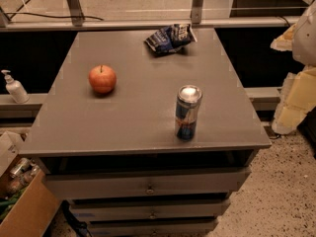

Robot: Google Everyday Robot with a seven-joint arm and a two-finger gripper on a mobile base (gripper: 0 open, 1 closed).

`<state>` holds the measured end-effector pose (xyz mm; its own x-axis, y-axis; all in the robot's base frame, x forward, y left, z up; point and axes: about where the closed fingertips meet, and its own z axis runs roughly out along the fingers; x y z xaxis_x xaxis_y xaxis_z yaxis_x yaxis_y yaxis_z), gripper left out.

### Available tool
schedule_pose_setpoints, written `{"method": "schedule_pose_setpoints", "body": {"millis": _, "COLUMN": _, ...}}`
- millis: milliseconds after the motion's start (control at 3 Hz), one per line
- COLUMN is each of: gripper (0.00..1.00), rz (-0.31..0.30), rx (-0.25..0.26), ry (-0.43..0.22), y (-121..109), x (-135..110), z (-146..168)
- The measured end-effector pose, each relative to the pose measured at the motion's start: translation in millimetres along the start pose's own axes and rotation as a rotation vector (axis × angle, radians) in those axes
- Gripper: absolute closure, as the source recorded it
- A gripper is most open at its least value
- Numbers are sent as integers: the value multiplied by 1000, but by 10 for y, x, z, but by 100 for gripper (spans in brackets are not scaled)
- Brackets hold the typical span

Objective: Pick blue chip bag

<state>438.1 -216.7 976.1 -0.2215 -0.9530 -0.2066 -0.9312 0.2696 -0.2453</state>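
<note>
Drawers (148, 181) sit at the front under the grey table (133, 117), with a cardboard box (19, 206) on the floor at left. A blue-and-silver can (188, 112) stands upright near the front right of the tabletop. A red apple (102, 78) is mid-left, well apart from the can. A pump bottle (15, 87) is on the ledge left of the table. The gripper (296, 93), pale, is at the right edge beside the table; whether it is parted or closed can't be made out. The blue chip bag (169, 37) lies flat at the far edge, right of centre: crumpled dark blue foil, white lettering and patches.
</note>
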Motion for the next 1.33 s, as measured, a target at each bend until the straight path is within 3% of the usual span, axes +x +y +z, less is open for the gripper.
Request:
{"method": "schedule_pose_setpoints", "body": {"millis": 333, "gripper": 0, "rz": 0, "rx": 0, "ry": 0, "y": 0, "x": 0, "z": 0}}
{"method": "schedule_pose_setpoints", "body": {"millis": 667, "gripper": 0, "rz": 13, "rx": 34, "ry": -72, "y": -257, "x": -6, "z": -13}}
{"method": "schedule_pose_setpoints", "body": {"millis": 1000, "gripper": 0, "rz": 12, "rx": 58, "ry": -206, "y": -767, "x": -154, "z": 22}}
{"method": "schedule_pose_setpoints", "body": {"millis": 1333, "gripper": 0, "rz": -14, "rx": 72, "ry": -325, "y": -1158, "x": -543, "z": 96}}
